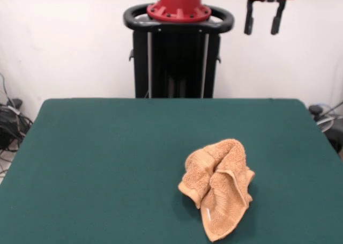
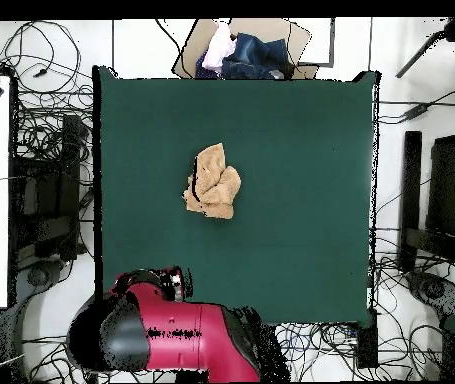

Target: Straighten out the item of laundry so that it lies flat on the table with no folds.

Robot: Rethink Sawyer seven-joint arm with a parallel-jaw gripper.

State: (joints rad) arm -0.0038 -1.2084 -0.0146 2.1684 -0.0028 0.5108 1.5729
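We observe the towel (image 1: pixel 217 187) crumpled on the bench (image 1: pixel 107 163); the gripper (image 1: pixel 263 28) hangs high above, fingers (image 1: pixel 249 19) released.

Cardboard box (image 2: pixel 254 45) holding dark and white clothes beyond the table's far edge, tangled black cables (image 2: pixel 41 140) on the floor, white wall (image 1: pixel 64 40) behind.
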